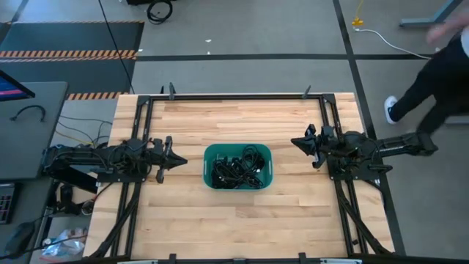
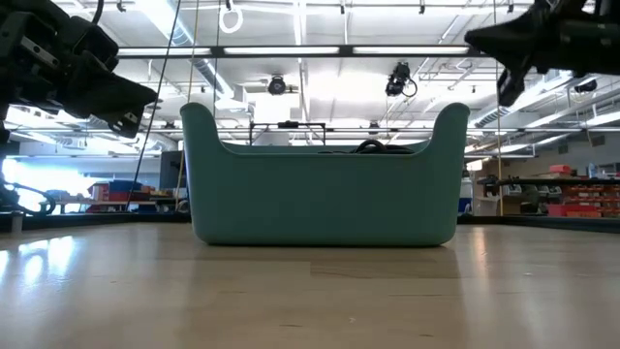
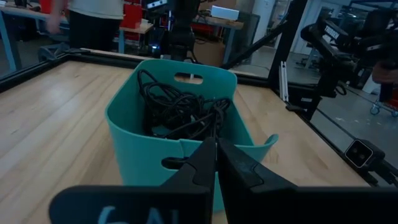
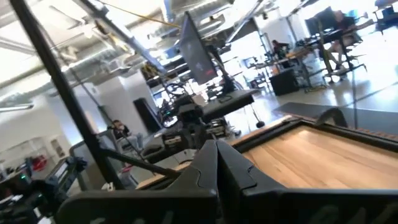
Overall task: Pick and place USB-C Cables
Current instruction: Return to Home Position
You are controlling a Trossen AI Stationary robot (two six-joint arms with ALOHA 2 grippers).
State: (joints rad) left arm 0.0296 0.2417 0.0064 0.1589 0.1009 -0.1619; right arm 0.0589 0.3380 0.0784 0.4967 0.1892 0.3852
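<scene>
Both pairs of jaws are lying pressed together and are gripping nothing.

In the high view, the left gripper [image 1: 171, 155] is hanging over the left part of the table [image 1: 242, 227] and the right gripper [image 1: 300, 143] over the right part. Each one is pointing toward the middle and is keeping apart from the teal tub [image 1: 207, 167] between them. The USB-C cables [image 1: 238, 170] are lying inside this tub as one dark tangled heap, and I am seeing no cable on the wood outside it. A person [image 1: 432, 70] is passing on the floor beyond the far right corner.

In the low view, the tub is standing flat on the wood, and only some black loops are showing above its rim. Dark arm parts are hanging high at both upper corners, the right one well above the tub and the left one reaching down to about its rim.

In the left wrist view, the two fingers [image 3: 199, 168] are touching each other and are pointing at the near wall of the tub, with the cables piled inside.

In the right wrist view, the fingers [image 4: 205, 165] are also touching, and no cable is showing.

I am judging these cords to be light, soft and floppy, and hooking easily into one another. The tied middle of one bundle is looking like the best place to grip, not a loose end.
</scene>
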